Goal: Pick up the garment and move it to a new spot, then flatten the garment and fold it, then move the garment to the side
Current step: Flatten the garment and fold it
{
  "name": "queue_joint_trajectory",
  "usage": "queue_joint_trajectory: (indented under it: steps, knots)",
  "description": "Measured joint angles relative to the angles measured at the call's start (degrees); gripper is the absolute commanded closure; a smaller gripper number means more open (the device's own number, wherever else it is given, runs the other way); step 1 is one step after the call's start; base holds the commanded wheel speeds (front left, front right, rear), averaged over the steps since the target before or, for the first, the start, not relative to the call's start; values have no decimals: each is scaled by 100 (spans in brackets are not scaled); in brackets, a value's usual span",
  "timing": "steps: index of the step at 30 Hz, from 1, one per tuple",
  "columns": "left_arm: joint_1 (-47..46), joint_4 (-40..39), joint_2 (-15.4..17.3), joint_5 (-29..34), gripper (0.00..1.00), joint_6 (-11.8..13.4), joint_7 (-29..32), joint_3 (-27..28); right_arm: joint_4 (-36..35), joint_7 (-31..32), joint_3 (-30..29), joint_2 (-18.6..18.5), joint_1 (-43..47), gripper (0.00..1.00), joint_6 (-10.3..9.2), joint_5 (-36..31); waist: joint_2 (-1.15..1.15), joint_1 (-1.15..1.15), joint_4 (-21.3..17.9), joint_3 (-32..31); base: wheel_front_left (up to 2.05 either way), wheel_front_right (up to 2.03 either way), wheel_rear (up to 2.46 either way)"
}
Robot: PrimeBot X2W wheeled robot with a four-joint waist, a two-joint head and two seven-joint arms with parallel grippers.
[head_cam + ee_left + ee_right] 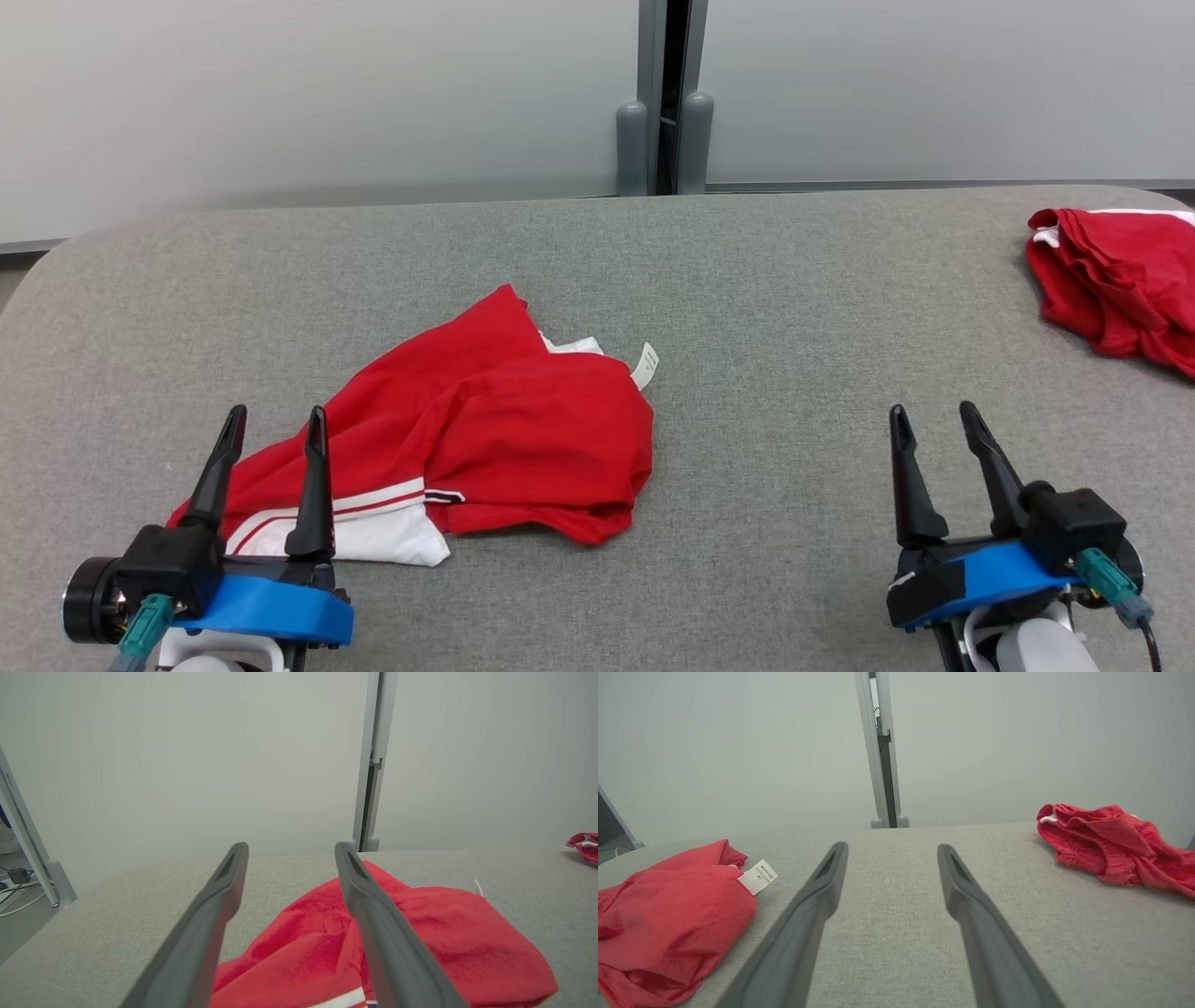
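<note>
A crumpled red cotton garment with white trim and a navy-edged stripe (495,439) is laid left of centre on the grey fabric-covered table (766,308), partly doubled over on itself, with a small white care label (645,364) sticking out at its far right edge. The left gripper (277,415) is seen at the lower left with its 2 dark fingers spread wide and nothing held between them. In the head view its fingers are overlapped with the garment's near left part, but it cannot be told whether the cloth is touched. In the left wrist view the gripper (290,849) is seen above the garment (420,933), which is crossed by 1 finger. The right gripper (932,411) is likewise spread fully and empty, over bare table well to the right of the garment (677,914), as is confirmed in its wrist view (892,848). A second bunched red garment (1116,280) is found at the table's far right edge, well apart from both grippers.
</note>
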Motion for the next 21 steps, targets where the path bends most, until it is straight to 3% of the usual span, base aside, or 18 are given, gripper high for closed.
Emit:
queue_joint_trajectory:
  steps: [10, 21]
  knots:
    - [-101, 29, -255, 245, 0, -223, 0, 203, 581, -1, 1169, -255, -1026, 0, 0, -90, 0, 0, 207, 136, 0, 0, 0]
    - [-325, 49, -490, 379, 0, -400, -3, 277, 2521, -1, 2086, -343, -2197, 0, 0, -3, 0, 0, 680, 445, 0, 0, 0]
